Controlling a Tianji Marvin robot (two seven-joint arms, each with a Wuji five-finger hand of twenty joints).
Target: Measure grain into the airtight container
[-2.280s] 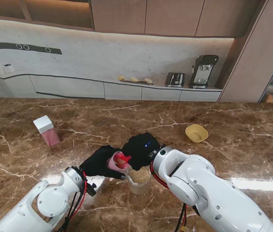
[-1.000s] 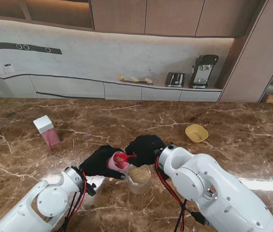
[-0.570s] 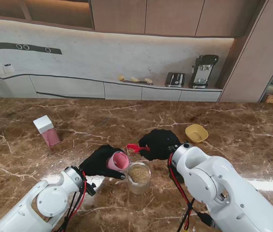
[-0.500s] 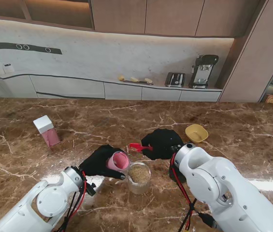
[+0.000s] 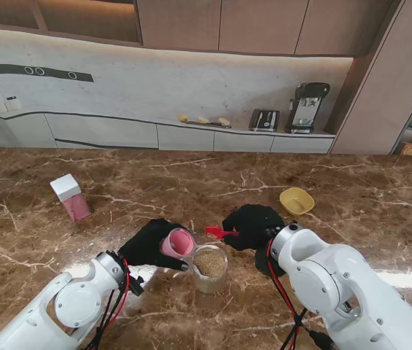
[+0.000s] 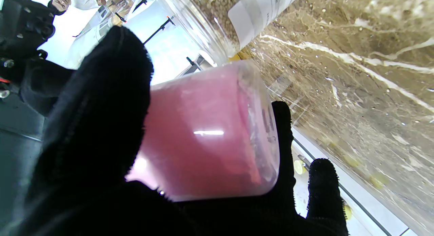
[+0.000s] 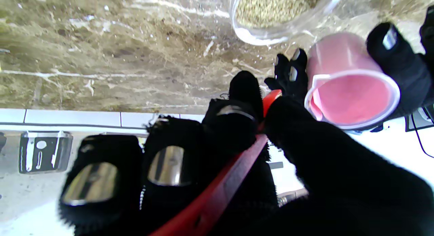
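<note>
In the stand view my left hand (image 5: 149, 245) is shut on an open pink container (image 5: 179, 242), tilted with its mouth toward the right. Beside it stands a clear jar of brown grain (image 5: 210, 267). My right hand (image 5: 253, 226) is shut on a red scoop (image 5: 219, 232), whose bowl hangs just beyond the jar's far rim, apart from the pink container. The left wrist view shows the pink container (image 6: 210, 127) in my left hand (image 6: 95, 127), with the grain jar (image 6: 217, 12) close by. The right wrist view shows the scoop (image 7: 217, 192) in my right hand (image 7: 234, 134), facing the pink container (image 7: 352, 97). Whether the scoop holds grain is hidden.
A second pink container with a white lid (image 5: 70, 197) stands at the far left of the marble table (image 5: 351, 182). A small yellow bowl (image 5: 297, 200) sits to the far right, just beyond my right hand. Behind the table runs a counter with appliances.
My right hand has drawn the red scoop out of the pink container's mouth and carried it to the right, to just beyond the grain jar's far rim. The left hand and its container have stayed put.
</note>
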